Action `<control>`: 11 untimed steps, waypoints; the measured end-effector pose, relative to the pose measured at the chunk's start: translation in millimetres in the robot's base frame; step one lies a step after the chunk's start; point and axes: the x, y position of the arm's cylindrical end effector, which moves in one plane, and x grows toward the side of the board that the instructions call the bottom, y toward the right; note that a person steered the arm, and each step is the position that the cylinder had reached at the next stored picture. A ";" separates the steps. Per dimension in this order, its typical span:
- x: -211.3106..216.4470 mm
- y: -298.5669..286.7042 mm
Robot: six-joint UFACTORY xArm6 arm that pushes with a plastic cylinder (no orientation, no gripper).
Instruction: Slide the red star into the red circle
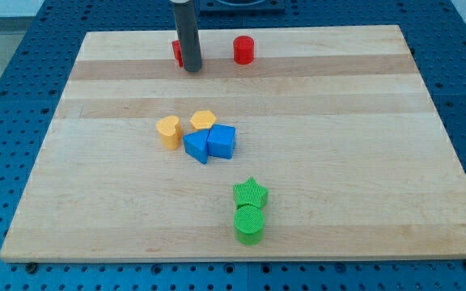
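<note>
A red block (177, 52), its shape mostly hidden, sits near the view's top, partly behind the rod. The red circle (243, 50) stands to its right, a gap between them. My tip (192, 69) rests on the board right against the hidden red block's right front side, between it and the red circle.
A yellow heart (168, 131), a yellow hexagon (203, 120) and two blue blocks (196, 146) (222, 141) cluster at the board's middle. A green star (250, 193) touches a green circle (249, 223) near the view's bottom. The wooden board (338, 162) lies on a blue perforated table.
</note>
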 end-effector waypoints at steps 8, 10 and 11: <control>-34.6 23.6; -29.4 44.4; -29.4 44.4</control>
